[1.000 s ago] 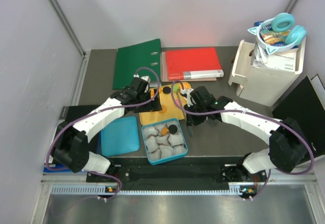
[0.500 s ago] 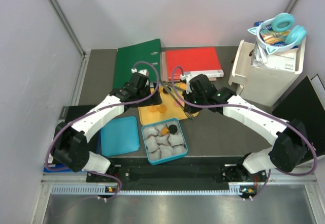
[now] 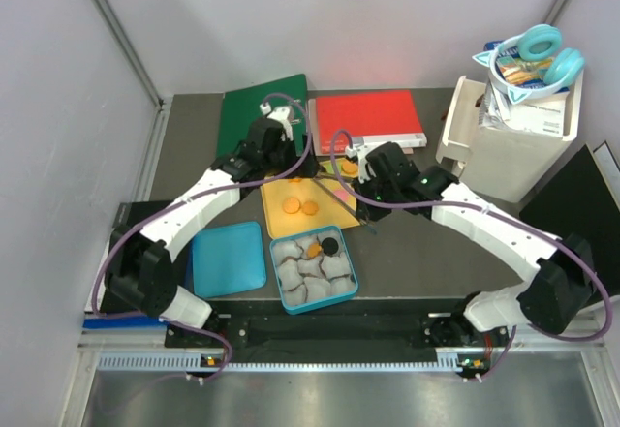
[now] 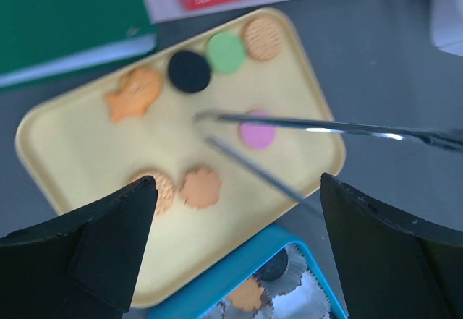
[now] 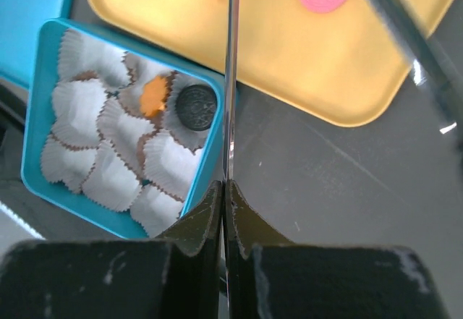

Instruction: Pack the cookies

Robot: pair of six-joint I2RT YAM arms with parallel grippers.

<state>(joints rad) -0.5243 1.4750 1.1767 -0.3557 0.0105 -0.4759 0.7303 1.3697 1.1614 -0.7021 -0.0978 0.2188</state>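
Cookies lie on a yellow tray (image 4: 87, 145): an orange fish shape (image 4: 134, 93), a black one (image 4: 189, 71), a green one (image 4: 226, 51), a ridged orange one (image 4: 262, 38), a pink one (image 4: 257, 134) and two orange ones (image 4: 200, 187). A blue box (image 5: 40, 127) of white paper cups holds an orange cookie (image 5: 154, 95) and a black cookie (image 5: 196, 105). My right gripper (image 5: 226, 196) is shut on metal tweezers (image 5: 231, 80), whose open tips hover over the tray beside the pink cookie. My left gripper (image 4: 235, 261) is open and empty above the tray's far edge.
The blue lid (image 3: 229, 259) lies left of the box (image 3: 313, 269). A green binder (image 3: 254, 117) and a red folder (image 3: 366, 120) lie behind the tray (image 3: 329, 216). A white bin (image 3: 513, 137) with headphones stands at the far right.
My left gripper has drawn back toward the far side, uncovering the tray and its cookies. My right gripper has lifted the tweezers.
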